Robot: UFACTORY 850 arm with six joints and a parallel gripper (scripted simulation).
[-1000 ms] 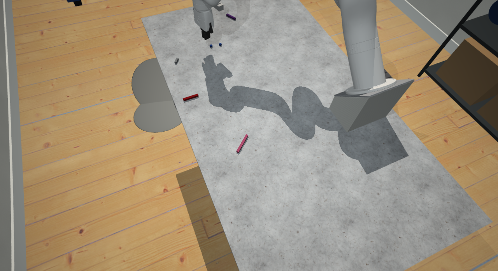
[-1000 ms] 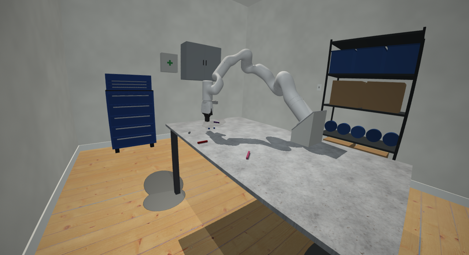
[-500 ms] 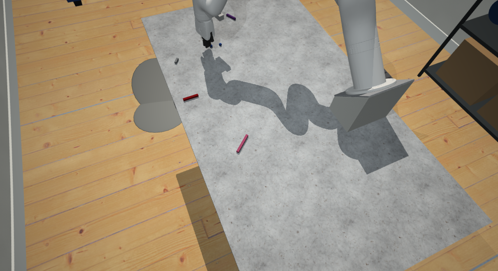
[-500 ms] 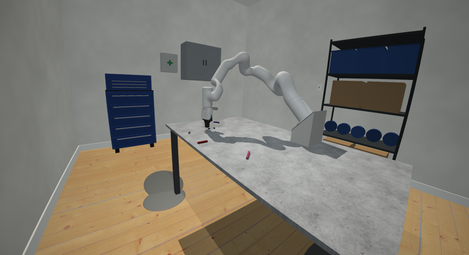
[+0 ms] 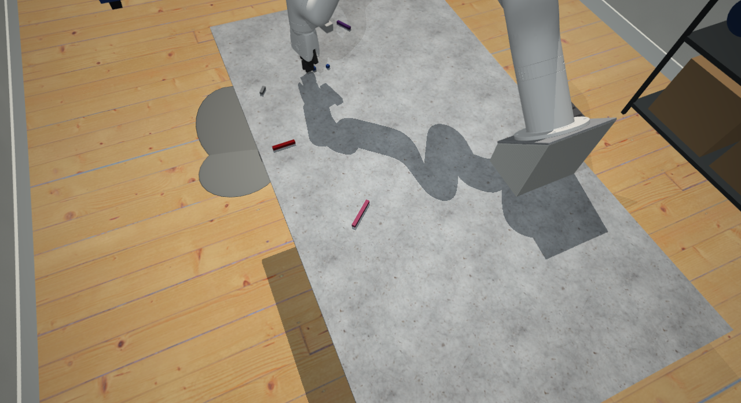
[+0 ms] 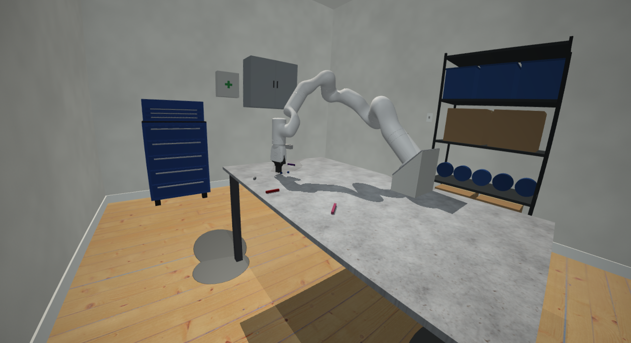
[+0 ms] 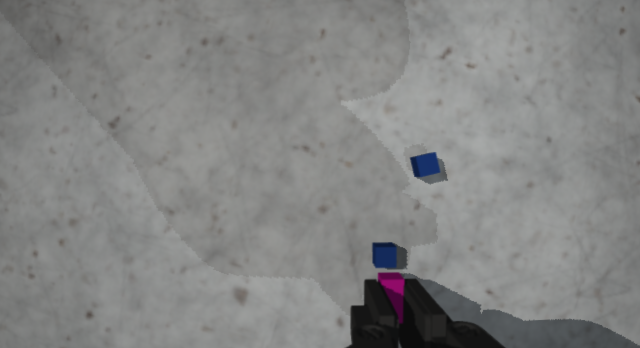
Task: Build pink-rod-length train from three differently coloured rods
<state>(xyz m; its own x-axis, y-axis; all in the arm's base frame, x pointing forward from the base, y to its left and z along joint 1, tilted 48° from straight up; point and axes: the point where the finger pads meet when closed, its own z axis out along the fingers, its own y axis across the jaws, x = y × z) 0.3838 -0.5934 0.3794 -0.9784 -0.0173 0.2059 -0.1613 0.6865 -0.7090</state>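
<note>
My gripper is shut on the magenta rod and holds it low over the far end of the table. In the wrist view, one blue rod lies just ahead of the magenta rod's end. A second blue rod lies a little further off to the right. The purple rod lies behind the gripper. The grey rod and the red rod lie near the left edge. The pink rod lies mid-table.
The arm's base block stands at the table's right side. A blue drawer cabinet and a black shelf rack stand on the floor beyond the table.
</note>
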